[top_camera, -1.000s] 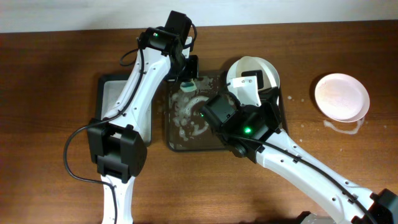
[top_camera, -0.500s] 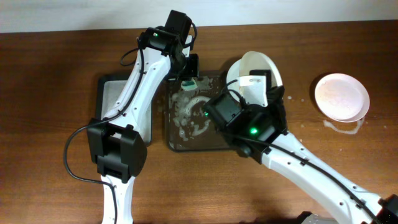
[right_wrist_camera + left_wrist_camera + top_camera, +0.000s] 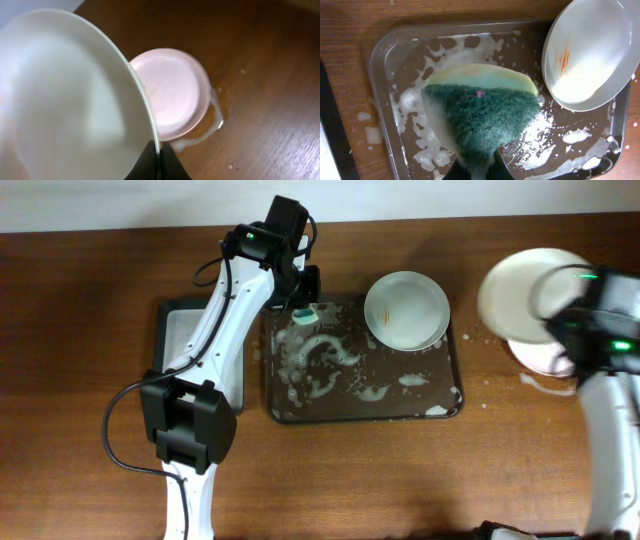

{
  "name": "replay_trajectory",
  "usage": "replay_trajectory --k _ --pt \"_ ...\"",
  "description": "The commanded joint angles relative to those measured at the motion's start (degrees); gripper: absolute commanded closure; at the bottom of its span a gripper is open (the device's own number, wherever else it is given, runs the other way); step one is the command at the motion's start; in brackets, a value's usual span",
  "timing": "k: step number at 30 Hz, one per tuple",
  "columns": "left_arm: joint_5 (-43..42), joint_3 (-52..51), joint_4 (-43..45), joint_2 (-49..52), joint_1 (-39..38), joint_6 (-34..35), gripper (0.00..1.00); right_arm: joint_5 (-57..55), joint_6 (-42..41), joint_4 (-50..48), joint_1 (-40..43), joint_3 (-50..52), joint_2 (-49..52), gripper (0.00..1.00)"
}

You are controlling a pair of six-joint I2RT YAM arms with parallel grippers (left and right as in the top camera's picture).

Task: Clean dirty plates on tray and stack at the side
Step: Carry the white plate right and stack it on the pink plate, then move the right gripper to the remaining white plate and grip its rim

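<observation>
Left hand (image 3: 479,167): clenched on the sponge (image 3: 481,114), green scouring face toward the wrist camera, over the tray's top left corner in the overhead view.
Right hand (image 3: 158,159): clamped on the rim of the held plate (image 3: 65,100), off the tray, over the bench (image 3: 80,330) to the right.
Held plate: tilted, above the bench plate (image 3: 172,92).
Bench plate: lies flat, a puddle (image 3: 210,131) at its edge.
Tray (image 3: 445,370): long axis left to right seen from overhead, flecked with foam (image 3: 325,360).
Tray plate (image 3: 406,311): flat in the top right corner, hollow up, orange smear.
Black tub (image 3: 165,330): just left of the tray.
</observation>
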State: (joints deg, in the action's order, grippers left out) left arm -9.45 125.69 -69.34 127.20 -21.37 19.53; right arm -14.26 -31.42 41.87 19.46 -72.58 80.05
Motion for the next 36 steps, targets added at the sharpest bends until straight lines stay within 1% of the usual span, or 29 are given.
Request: replay_trajectory --k 1,3,5,7,11,15,24,25,26,28,30,36 --pt "0.2 1.0 0.1 0.4 0.2 0.6 0.99 15.0 -0.1 -1.0 10.5 -0.8 5.3 0.96" --pt "0.2 0.9 0.3 0.4 0.2 0.6 0.99 16.7 0.4 -1.9 14.2 -0.8 9.5 0.96" --pt "0.2 1.0 0.6 0.4 0.2 0.6 0.99 18.8 2.6 -3.4 15.7 -0.8 13.6 0.96" --pt "0.2 1.0 1.0 0.4 0.2 0.6 1.0 19.2 4.0 -4.7 15.9 -0.8 17.4 0.96" --pt "0.2 1.0 1.2 0.4 0.2 0.6 1.0 18.2 4.2 -8.3 15.9 -0.8 23.5 0.96" --pt "0.2 1.0 1.2 0.4 0.2 0.6 0.99 13.6 4.2 -10.3 16.8 -0.8 25.5 0.96" --pt "0.3 0.9 1.2 0.4 0.2 0.6 0.99 13.6 5.1 -11.3 19.6 -0.8 25.5 0.96" --pt "0.2 1.0 1.2 0.4 0.2 0.6 1.0 13.6 5.1 -11.3 19.5 -0.8 25.5 0.87" --pt "0.2 1.0 1.2 0.4 0.2 0.6 0.99 13.8 5.1 -11.3 19.3 -0.8 25.5 0.76" --pt "0.2 0.9 1.2 0.4 0.2 0.6 0.99 16.0 6.2 -11.6 18.6 -0.8 25.5 0.61" --pt "0.2 0.9 1.1 0.4 0.2 0.6 0.99 17.6 8.3 -12.2 17.9 -0.8 25.5 0.56" --pt "0.2 1.0 0.8 0.4 0.2 0.6 1.0 18.4 10.7 -12.3 15.2 -0.8 25.5 0.48"
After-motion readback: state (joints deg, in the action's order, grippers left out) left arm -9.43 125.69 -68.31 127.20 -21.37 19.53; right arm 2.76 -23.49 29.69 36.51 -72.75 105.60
